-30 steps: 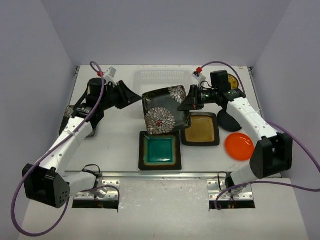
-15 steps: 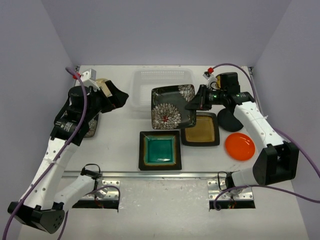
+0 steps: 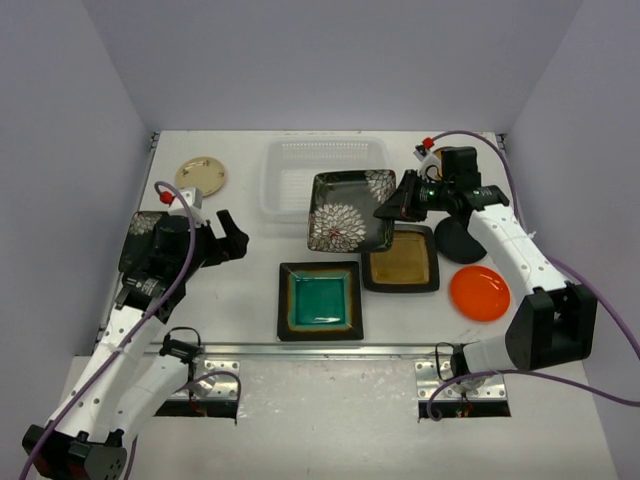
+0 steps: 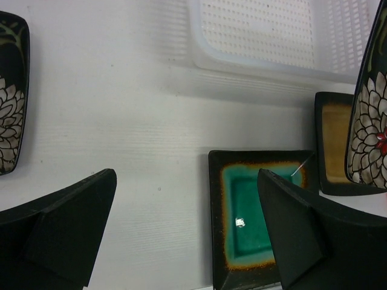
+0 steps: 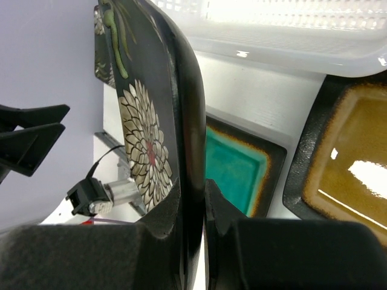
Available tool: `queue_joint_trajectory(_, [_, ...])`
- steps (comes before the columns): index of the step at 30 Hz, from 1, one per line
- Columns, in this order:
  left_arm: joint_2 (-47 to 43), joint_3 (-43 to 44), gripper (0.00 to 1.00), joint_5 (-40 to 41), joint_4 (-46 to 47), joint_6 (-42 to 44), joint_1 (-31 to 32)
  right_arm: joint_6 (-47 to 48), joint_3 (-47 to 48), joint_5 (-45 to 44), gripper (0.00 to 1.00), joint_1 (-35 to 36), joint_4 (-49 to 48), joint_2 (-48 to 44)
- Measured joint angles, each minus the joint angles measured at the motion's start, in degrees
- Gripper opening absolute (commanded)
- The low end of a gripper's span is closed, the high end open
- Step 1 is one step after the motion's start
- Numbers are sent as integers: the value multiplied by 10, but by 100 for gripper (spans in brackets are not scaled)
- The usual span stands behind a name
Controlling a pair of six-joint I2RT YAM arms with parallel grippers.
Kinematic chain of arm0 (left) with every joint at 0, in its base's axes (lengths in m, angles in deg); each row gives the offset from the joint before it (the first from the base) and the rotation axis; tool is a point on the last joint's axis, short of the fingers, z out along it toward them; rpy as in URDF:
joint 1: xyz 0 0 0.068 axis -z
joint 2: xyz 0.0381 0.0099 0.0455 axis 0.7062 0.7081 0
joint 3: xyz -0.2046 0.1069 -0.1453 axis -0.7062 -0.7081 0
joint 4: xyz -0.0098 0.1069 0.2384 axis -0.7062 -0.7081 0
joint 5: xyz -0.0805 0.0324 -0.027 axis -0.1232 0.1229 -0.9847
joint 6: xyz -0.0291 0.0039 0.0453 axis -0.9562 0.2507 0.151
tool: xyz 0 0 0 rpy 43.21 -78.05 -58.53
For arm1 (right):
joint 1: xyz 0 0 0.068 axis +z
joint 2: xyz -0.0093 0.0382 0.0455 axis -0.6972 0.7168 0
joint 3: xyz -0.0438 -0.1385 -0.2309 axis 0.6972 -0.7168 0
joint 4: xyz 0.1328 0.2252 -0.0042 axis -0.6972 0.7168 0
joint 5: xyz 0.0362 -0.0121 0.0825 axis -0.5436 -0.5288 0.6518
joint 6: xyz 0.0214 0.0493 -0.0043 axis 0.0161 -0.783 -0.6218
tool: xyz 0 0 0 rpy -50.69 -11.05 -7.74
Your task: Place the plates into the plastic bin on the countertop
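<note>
We see the right gripper clamped on the black floral plate at the plastic bin's front right corner. The left gripper gapes empty, left of the bin. 2 squares, the teal plate and the amber plate, lie in front of the bin.

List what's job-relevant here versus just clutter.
Job: plastic bin; floral plate in right gripper; teal plate; amber plate; orange plate; black round plate; cream plate; second floral plate.
Clutter: purple cables, metal rail.
</note>
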Motion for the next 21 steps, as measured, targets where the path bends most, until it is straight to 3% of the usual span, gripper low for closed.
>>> queue_joint_trajectory(9, [-53,-3,100,16,15,-1,0,-26,13,-61,0,0,3,27])
queue_joint_trajectory(21, [-39,-3,100,6,26,0,0,-21,358,-87,0,5,49,383])
